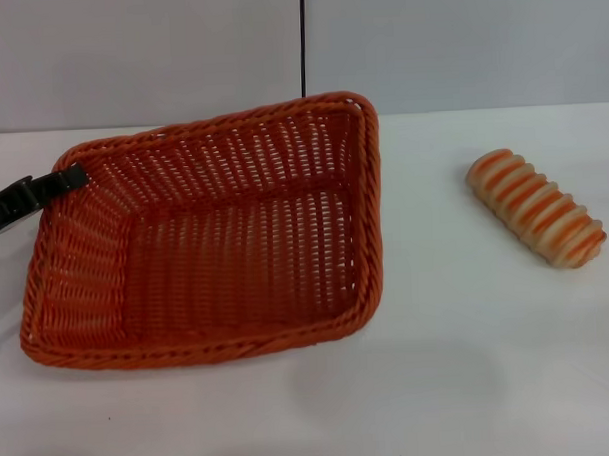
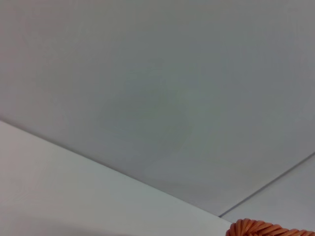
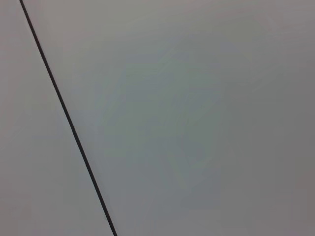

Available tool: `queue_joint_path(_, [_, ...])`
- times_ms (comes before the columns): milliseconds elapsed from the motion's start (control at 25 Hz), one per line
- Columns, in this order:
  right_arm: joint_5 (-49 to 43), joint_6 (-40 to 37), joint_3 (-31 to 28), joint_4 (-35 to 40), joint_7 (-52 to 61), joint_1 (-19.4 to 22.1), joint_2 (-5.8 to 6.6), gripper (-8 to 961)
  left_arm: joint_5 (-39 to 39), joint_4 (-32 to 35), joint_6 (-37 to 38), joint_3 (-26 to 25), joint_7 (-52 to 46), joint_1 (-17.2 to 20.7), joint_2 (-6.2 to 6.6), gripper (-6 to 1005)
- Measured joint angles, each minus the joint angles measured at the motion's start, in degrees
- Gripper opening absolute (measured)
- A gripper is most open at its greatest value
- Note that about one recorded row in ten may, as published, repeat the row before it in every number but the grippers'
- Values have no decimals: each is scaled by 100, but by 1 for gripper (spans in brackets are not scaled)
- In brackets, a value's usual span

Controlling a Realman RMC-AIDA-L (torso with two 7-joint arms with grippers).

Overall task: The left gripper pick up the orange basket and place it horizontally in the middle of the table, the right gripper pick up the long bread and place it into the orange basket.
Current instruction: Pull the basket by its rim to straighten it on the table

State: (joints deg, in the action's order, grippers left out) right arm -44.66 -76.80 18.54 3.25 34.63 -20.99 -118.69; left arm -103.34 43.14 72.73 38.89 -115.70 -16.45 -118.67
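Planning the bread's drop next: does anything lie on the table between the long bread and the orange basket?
Nothing visible does. Bare table separates the long bread from the orange basket, whose inside is empty. The left tool sits at its far-left rim.

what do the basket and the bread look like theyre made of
The orange basket looks like woven wicker-style strands, possibly plastic: an open weave with a braided rim and an even orange colour. The left gripper is at its far-left rim. The long bread looks like a smooth moulded replica, perhaps plastic or foam: regular orange-brown ridges on beige. Neither material is certain.
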Motion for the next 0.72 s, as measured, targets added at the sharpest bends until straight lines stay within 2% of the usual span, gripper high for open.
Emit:
queue_joint_path(480, [0, 8, 9, 4, 0, -82, 1, 621, 150, -61, -10, 5, -46, -12, 47, 203])
queue_joint_path(600, [0, 15, 9, 6, 0, -89, 2, 622, 139, -58, 16, 38, -80, -13, 51, 396])
queue_joint_path(720, [0, 52, 10, 12, 0, -92, 6, 624, 157, -25, 41, 57, -64, 5, 53, 478])
